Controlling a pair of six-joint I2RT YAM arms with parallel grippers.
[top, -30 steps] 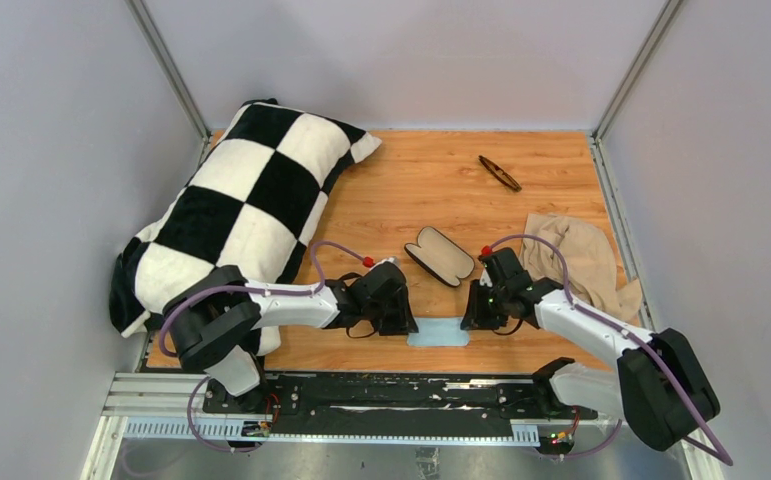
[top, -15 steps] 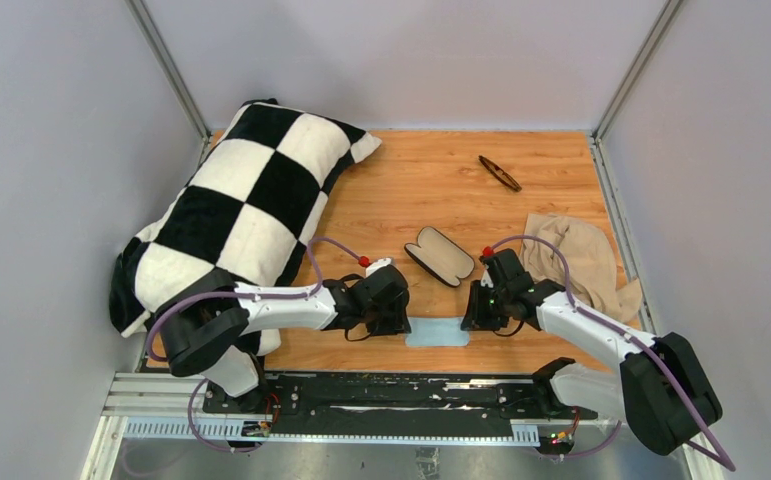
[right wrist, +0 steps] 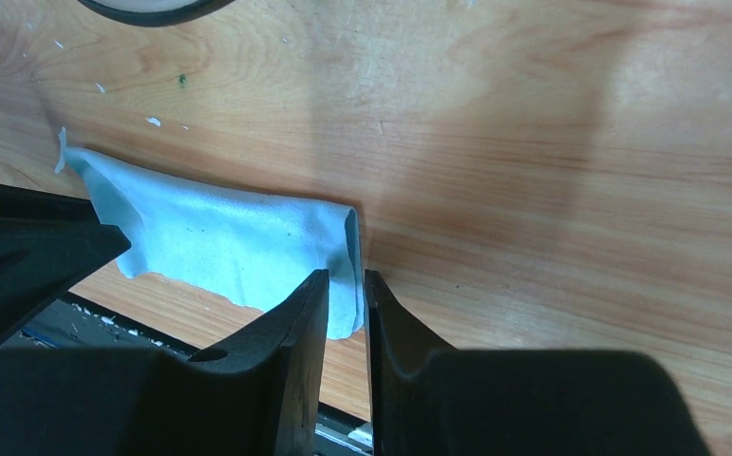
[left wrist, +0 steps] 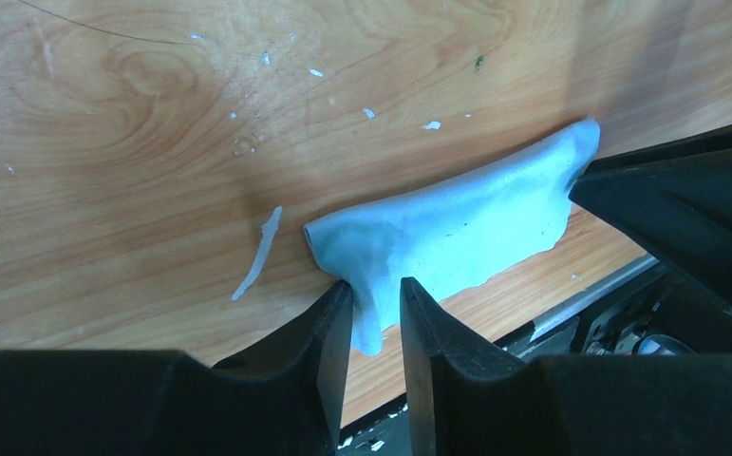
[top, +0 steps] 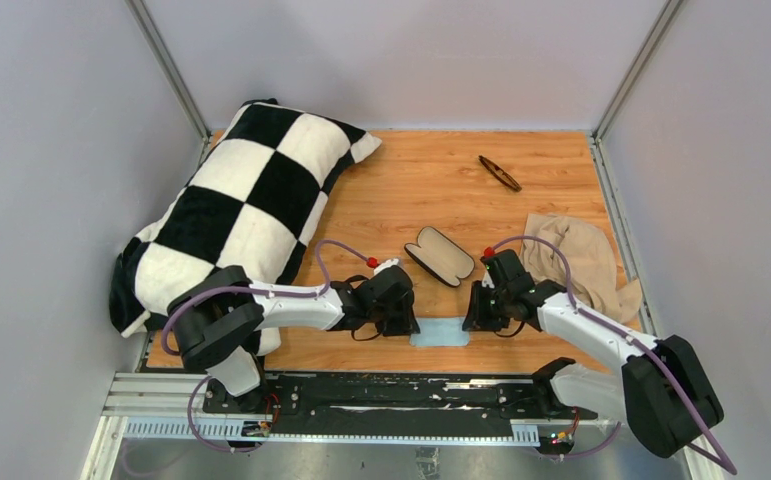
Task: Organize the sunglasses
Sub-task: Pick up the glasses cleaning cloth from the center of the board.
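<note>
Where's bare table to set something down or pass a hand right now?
Free: tabletop between pillow and sunglasses; also the patch between sunglasses and case. Crowded: near edge, where left gripper and right gripper are at the blue cloth, beige cloth on the right.

left arm (top: 291, 305), right arm (top: 586, 328) low, angled inward | left fingers (left wrist: 328, 332), right fingers (right wrist: 300, 323) parted around cloth (left wrist: 457, 223) ends

We see the left arm (top: 291, 305) and right arm (top: 586, 335): white links, black joints, purple cables, red caps, perhaps connectors; left gripper (left wrist: 376, 299) and right gripper (right wrist: 346, 294) black.
</note>
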